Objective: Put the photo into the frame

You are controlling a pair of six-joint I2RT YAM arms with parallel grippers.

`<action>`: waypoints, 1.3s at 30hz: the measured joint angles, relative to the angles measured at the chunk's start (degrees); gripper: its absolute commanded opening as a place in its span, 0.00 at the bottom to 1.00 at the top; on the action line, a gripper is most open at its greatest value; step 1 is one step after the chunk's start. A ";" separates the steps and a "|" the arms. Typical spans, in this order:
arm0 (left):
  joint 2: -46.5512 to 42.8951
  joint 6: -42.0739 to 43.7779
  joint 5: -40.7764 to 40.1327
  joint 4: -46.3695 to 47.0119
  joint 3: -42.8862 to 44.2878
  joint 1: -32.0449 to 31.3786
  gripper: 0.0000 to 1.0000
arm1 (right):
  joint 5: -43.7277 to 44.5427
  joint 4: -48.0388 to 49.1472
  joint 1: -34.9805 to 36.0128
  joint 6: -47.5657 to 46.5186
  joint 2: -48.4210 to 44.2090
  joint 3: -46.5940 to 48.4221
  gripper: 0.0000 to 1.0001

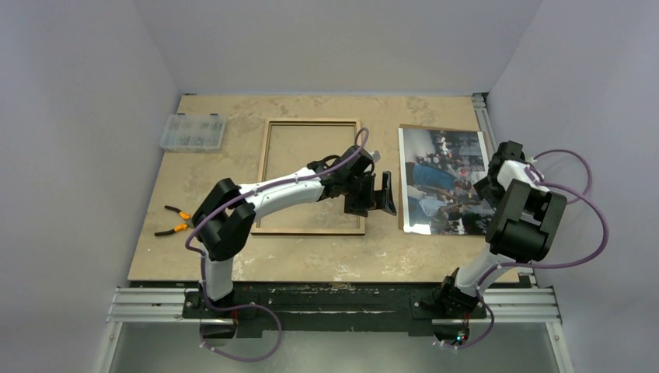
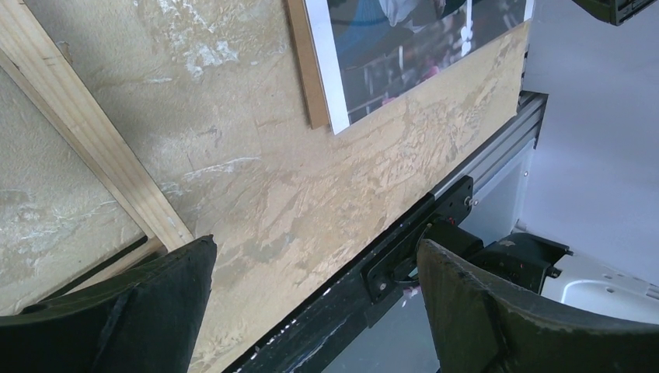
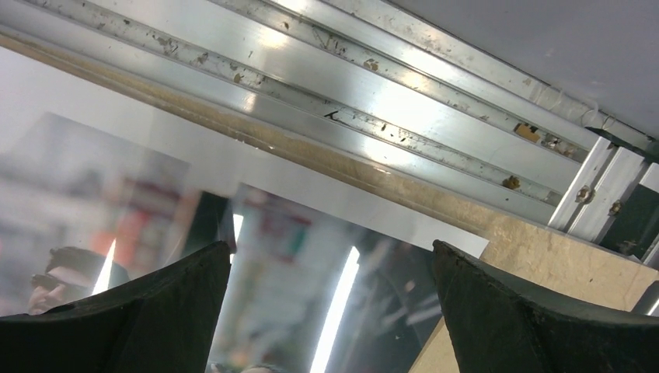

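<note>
Photo: thin, glossy, probably floppy and slippery; pinch right edge | right hand above it, wide open, empty | left hand wide open, empty, by frame.

Pale walls enclose a mottled tan table.

Left tool splayed wide; right tool likewise.

From above, the right arm covers the right edge of the photo, and the left arm hides part of the frame at its near right. The right wrist view shows the photo blurred under glare. The contents of the clear box are too small to tell.
</note>
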 measured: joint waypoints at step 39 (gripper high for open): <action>0.00 0.09 0.50 0.72 -1.88 0.07 0.98 | -16.46 13.38 -6.99 -4.50 0.22 -3.48 0.96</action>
